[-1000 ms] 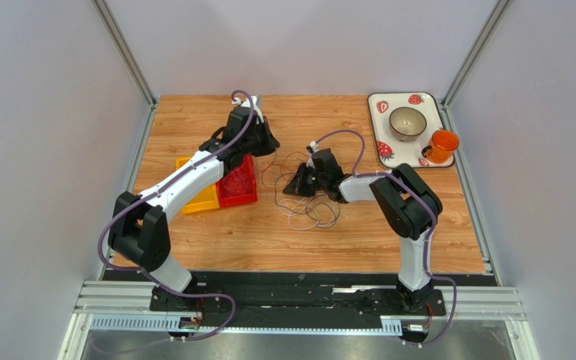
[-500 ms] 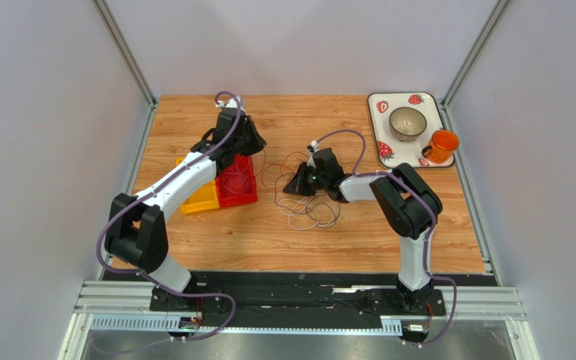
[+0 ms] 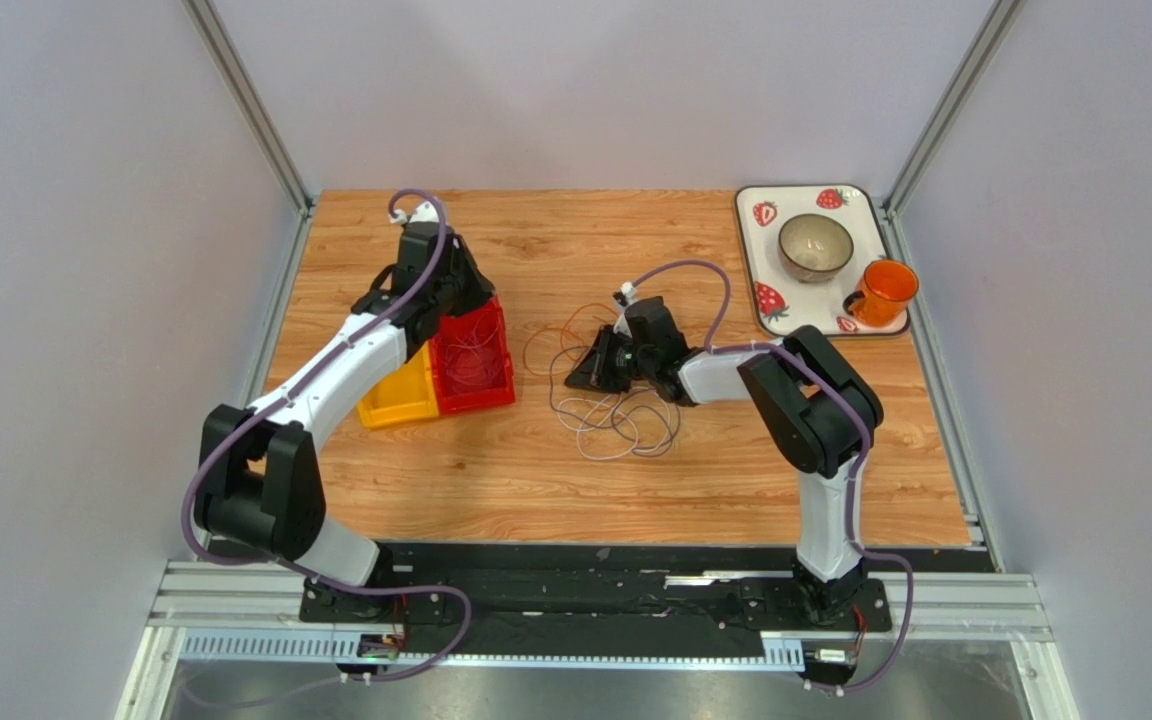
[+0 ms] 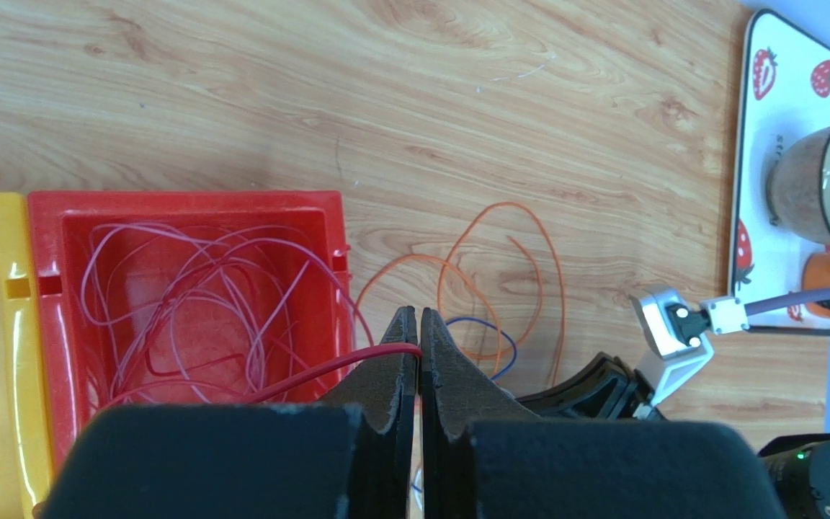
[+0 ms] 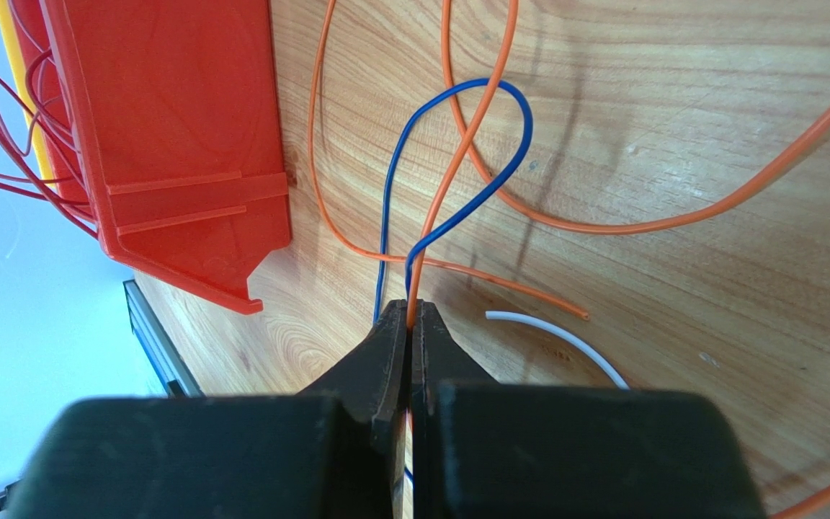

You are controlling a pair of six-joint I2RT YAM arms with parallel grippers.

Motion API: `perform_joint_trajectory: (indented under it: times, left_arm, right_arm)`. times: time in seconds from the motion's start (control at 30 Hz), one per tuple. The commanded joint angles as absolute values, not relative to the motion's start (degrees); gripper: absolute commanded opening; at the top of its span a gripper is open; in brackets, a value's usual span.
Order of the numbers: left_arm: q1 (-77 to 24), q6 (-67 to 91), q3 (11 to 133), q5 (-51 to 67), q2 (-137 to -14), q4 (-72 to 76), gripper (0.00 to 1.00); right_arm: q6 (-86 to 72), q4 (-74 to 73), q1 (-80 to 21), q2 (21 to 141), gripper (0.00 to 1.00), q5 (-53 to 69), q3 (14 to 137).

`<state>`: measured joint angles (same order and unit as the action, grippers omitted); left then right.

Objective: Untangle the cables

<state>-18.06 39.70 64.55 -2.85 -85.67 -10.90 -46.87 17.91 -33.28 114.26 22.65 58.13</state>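
Observation:
A tangle of thin cables (image 3: 608, 402) lies on the wooden table in the middle. My left gripper (image 3: 458, 305) hovers over the red bin (image 3: 495, 393). In the left wrist view it (image 4: 419, 316) is shut on a red cable (image 4: 311, 373) that trails into the bin, where more red cable loops (image 4: 192, 314) lie. My right gripper (image 3: 587, 375) sits low at the tangle. In the right wrist view it (image 5: 410, 308) is shut on an orange cable (image 5: 473, 108), which crosses a blue cable loop (image 5: 389, 205). A white cable (image 5: 560, 340) lies beside it.
A yellow bin (image 3: 399, 399) adjoins the red bin on its left. A strawberry-print tray (image 3: 761, 285) at the back right holds a bowl (image 3: 815, 245) and an orange cup (image 3: 883, 290). Orange loops (image 4: 544, 249) lie on the wood between bin and right gripper.
My left arm has moved a little left, carrying the red cable from the edge of the red bin to over it. The right arm has not moved.

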Motion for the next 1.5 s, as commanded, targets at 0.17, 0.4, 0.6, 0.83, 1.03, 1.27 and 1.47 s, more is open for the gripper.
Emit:
perform_joint_trajectory:
  times: [0.17, 0.4, 0.6, 0.83, 1.03, 1.27, 1.47]
  left_arm:
    - [-17.1, 38.3, 65.4, -6.6, -91.0, -11.8, 0.00]
    - [-17.1, 39.4, 70.6, -10.8, -97.4, -17.6, 0.00]
    - [-17.1, 39.7, 76.7, -12.5, -102.9, -22.2, 0.00]
    - [-17.4, 41.4, 82.7, -19.2, -110.0, -30.7, 0.00]
    - [-18.0, 41.7, 81.9, -19.9, -112.3, -30.1, 0.00]
    - [-20.2, 40.9, 80.9, -22.0, -112.0, -29.5, 0.01]
    - [-23.4, 37.2, 81.6, -26.5, -106.4, -29.8, 0.34]
  right_arm:
    - [-47.5, 20.7, -33.0, 115.2, 0.00, 23.5, 59.6]
    - [-47.7, 20.9, -32.9, 115.4, 0.00, 23.7, 59.7]
    - [-48.0, 21.2, -32.7, 115.5, 0.00, 24.1, 59.8]
    - [-48.2, 21.4, -32.5, 115.7, 0.00, 24.3, 59.7]
    - [-48.3, 21.6, -32.4, 115.8, 0.00, 24.5, 59.7]
    - [-48.7, 22.1, -32.3, 116.1, 0.00, 25.0, 59.8]
    - [-48.8, 22.4, -32.3, 116.1, 0.00, 25.2, 59.6]
